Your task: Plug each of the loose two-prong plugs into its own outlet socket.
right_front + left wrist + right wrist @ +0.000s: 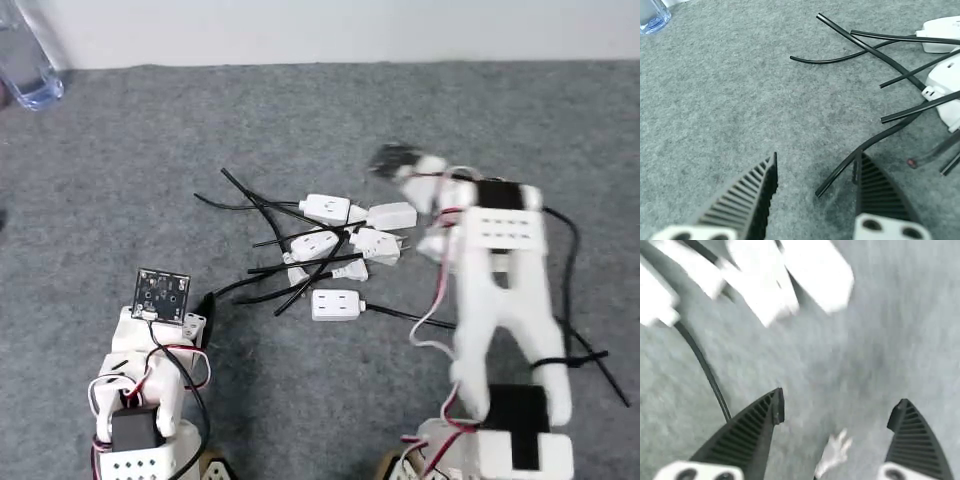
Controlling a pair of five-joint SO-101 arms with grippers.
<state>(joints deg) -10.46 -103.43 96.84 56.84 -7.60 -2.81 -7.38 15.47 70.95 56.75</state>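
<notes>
Right gripper [837,410], jaws spread wide and empty, hangs just beside the loose plugs [392,215] clustered with outlet sockets [335,305] on the grey mat [120,180]; left gripper [817,165] likewise wide, empty; advise squaring jaws across one plug body before closing.

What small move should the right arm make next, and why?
Probably ease the right gripper down toward the loose white plug at the cluster's right edge and line up on it. Its jaws are open and empty above the carpet, and the white plugs lie just ahead of it.
</notes>
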